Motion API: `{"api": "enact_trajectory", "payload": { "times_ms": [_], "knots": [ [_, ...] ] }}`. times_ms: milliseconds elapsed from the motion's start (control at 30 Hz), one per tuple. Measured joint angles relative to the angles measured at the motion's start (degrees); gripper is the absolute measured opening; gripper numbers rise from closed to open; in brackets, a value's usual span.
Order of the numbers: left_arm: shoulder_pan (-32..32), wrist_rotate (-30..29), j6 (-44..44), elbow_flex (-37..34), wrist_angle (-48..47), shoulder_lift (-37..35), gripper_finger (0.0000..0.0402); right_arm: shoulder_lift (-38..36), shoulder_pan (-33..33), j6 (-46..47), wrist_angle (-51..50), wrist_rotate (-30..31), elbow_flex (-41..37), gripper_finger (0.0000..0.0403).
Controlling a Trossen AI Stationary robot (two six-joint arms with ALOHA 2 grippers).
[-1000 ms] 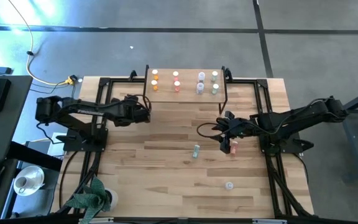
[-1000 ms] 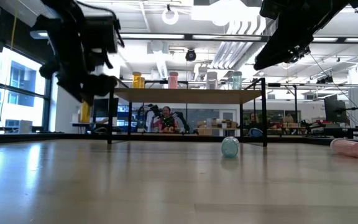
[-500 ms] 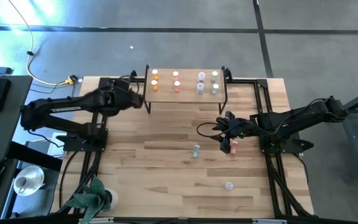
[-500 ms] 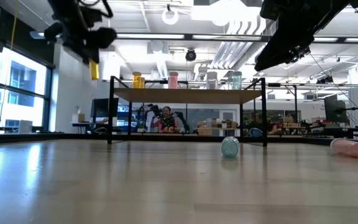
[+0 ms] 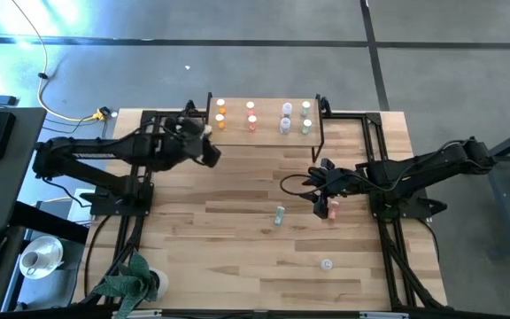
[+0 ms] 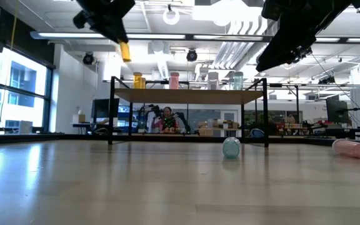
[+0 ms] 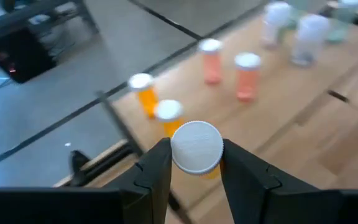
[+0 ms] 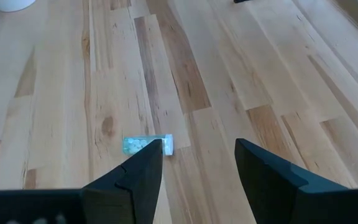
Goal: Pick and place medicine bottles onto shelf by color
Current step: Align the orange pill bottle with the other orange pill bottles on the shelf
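Note:
The shelf [image 5: 268,133] stands at the table's far edge and carries orange [image 5: 220,111], pink-red [image 5: 251,114], pale [image 5: 286,118] and teal [image 5: 306,116] bottles in pairs. My left gripper [image 5: 209,152] is in the air just left of the shelf's near left corner, shut on an orange bottle [image 6: 125,51] with a white cap. My right gripper [image 5: 320,199] is open over mid-table and holds nothing. A pink bottle [image 5: 333,211] lies beside it and a teal bottle [image 8: 146,145] lies on its side farther left. A white-capped bottle [image 5: 327,263] stands near the front. My left gripper pinches the orange bottle at its white cap [image 7: 196,146] between its two fingers [image 7: 157,168], coming from above. The bottle hangs upright below the fingers [image 6: 125,51], lifted clear of the table.
Black frame rails [image 5: 149,115] run along both sides of the table. A potted plant [image 5: 131,279] sits at the near left corner. A person [image 6: 165,119] shows in the room beyond the shelf. Bare wood lies between the shelf and the loose bottles.
My left gripper has risen with the orange bottle and then gone toward the table's right edge, nearer the shelf. The bottle has stayed upright below the fingers and is now higher.

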Motion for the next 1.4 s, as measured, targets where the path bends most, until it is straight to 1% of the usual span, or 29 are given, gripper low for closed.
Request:
{"api": "enact_trajectory", "payload": {
  "times_ms": [200, 267, 400, 467, 567, 700, 800, 1400],
  "knots": [
    [-0.27, 1.72, 4.36, -0.02, 3.77, 5.81, 0.0115, 0.0, -0.01, 0.42, 0.0, 0.0, -0.04, 0.0193],
    [0.51, 2.49, 5.32, -0.02, 4.52, 7.53, 0.0115, 0.0, 0.01, 0.4, 0.0, 0.0, -0.04, 0.0193],
    [3.19, 7.06, 4.92, -0.02, 4.75, 9.98, 0.0115, 0.0, 0.01, 0.42, 0.0, 0.0, -0.04, 0.0193],
    [4.48, 7.54, 4.89, -0.02, 4.77, 10.74, 0.0115, 0.0, 0.0, 0.29, -0.02, 0.0, -0.04, 0.0193],
    [6.24, 7.84, 4.86, -0.02, 4.81, 11.23, 0.0115, 0.0, -0.01, 0.26, -0.1, 0.0, -0.04, 0.0193],
    [8.17, 10.23, 4.28, -0.02, 4.85, 11.36, 0.0115, 0.0, 0.0, 0.26, -0.23, 0.0, -0.04, 0.0193],
    [8.95, 10.98, 3.79, -0.02, 4.94, 11.33, 0.0115, 0.0, -0.02, 0.27, -0.26, 0.0, -0.04, 0.0193],
    [9.1, 10.78, 4.88, -0.02, 4.82, 11.31, 0.0115, 0.0, -0.01, 0.27, -0.24, 0.0, -0.04, 0.0193]
  ]
}}
